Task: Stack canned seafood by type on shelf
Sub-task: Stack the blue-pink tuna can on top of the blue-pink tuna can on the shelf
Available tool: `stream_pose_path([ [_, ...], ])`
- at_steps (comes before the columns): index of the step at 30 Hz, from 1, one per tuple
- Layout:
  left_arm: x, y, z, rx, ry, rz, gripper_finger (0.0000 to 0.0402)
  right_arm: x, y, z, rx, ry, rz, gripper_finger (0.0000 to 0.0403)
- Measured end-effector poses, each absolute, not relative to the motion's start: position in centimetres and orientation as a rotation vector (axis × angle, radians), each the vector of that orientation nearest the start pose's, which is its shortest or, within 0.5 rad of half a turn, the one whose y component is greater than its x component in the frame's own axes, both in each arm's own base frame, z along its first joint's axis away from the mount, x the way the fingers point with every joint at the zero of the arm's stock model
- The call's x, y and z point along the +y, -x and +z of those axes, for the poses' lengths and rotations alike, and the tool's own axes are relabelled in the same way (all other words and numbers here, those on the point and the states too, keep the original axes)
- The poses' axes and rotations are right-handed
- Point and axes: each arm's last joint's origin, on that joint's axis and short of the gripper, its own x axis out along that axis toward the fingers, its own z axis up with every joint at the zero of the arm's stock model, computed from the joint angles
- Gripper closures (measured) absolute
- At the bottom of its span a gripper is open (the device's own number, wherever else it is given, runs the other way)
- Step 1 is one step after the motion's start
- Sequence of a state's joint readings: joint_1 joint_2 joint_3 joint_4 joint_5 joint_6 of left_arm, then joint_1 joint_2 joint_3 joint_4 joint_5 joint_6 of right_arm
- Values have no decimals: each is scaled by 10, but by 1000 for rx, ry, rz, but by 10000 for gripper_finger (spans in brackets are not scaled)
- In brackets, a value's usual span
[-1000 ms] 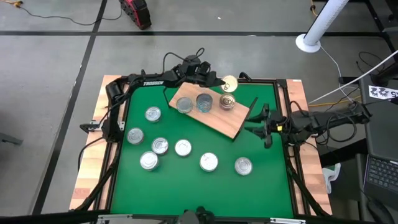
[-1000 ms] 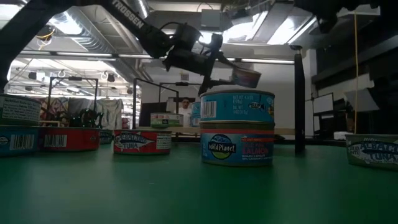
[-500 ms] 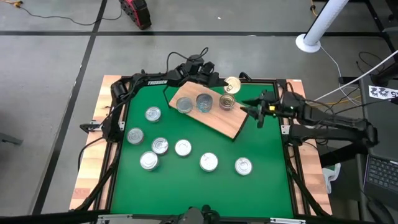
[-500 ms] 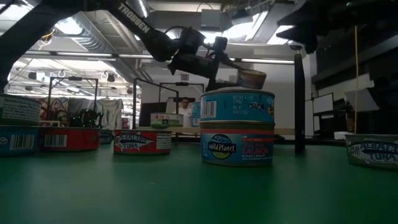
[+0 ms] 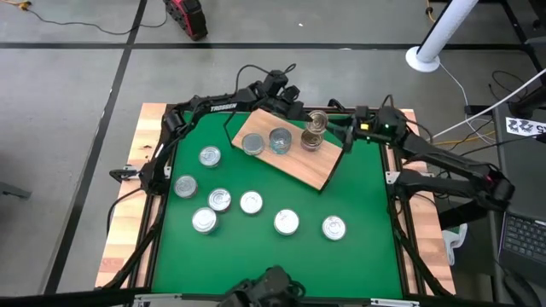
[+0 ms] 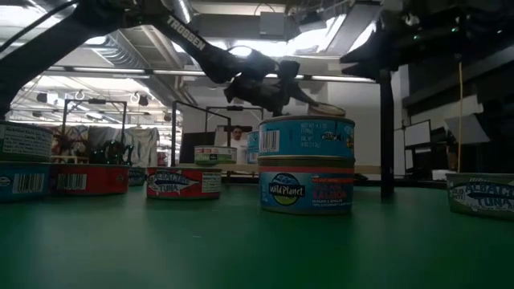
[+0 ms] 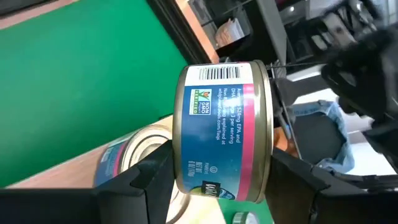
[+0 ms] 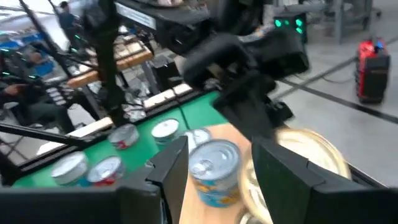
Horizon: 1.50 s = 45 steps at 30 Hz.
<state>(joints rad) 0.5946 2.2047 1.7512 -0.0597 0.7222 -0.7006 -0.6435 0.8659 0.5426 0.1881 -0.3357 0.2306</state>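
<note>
The wooden shelf [image 5: 294, 162] lies slanted at the table's far side and bears three tins [image 5: 252, 144] [image 5: 280, 139] [image 5: 312, 141]. My left gripper [image 5: 309, 119] reaches in over the far edge, shut on a blue-and-pink-labelled tin [image 7: 224, 130] that hovers just above the shelf's right-hand tin [image 7: 124, 163]. My right gripper [image 5: 344, 136] is open in the air off the shelf's right end, a short way from the held tin [image 8: 311, 155]. Several silver-lidded tins [image 5: 251, 202] sit on the green mat. In the low view, one tin stands stacked on another [image 6: 306, 164]. My left gripper pinches the tin between its two fingers [image 7: 146, 180], which stand at the tin's two flat ends; its labelled wall [image 7: 217, 118] faces the wrist camera. The fingers come from the table's far left side. The tin is lifted and close over the shelf's right-hand tin; whether they touch, I cannot tell.
Loose tins lie across the mat's left and middle parts. A black frame [image 5: 388, 196] runs along the mat's edge. The mat's right part [image 5: 363, 192] holds a tin. A person [image 6: 238, 134] shows far behind the table.
My right arm has swung from the table's right edge toward the far side and left, ending beside the shelf's right end. My left gripper has carried its tin down and slightly nearer, closer over the shelf's right-hand tin, and the tin has levelled from a tilt.
</note>
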Motion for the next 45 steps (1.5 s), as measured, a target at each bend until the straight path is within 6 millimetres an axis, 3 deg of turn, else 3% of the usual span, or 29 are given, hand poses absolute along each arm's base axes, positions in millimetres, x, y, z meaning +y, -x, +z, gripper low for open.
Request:
stream_pose_path([
  [13, 252, -426, 211, 540, 894, -35, 205, -137, -166, 250, 168, -318, -408, 226],
  [30, 237, -431, 207, 591, 822, -59, 189, -138, -169, 249, 158, -311, -373, 226],
  [45, 235, -433, 206, 600, 817, -25, 189, -138, -169, 247, 205, -143, -341, 226],
])
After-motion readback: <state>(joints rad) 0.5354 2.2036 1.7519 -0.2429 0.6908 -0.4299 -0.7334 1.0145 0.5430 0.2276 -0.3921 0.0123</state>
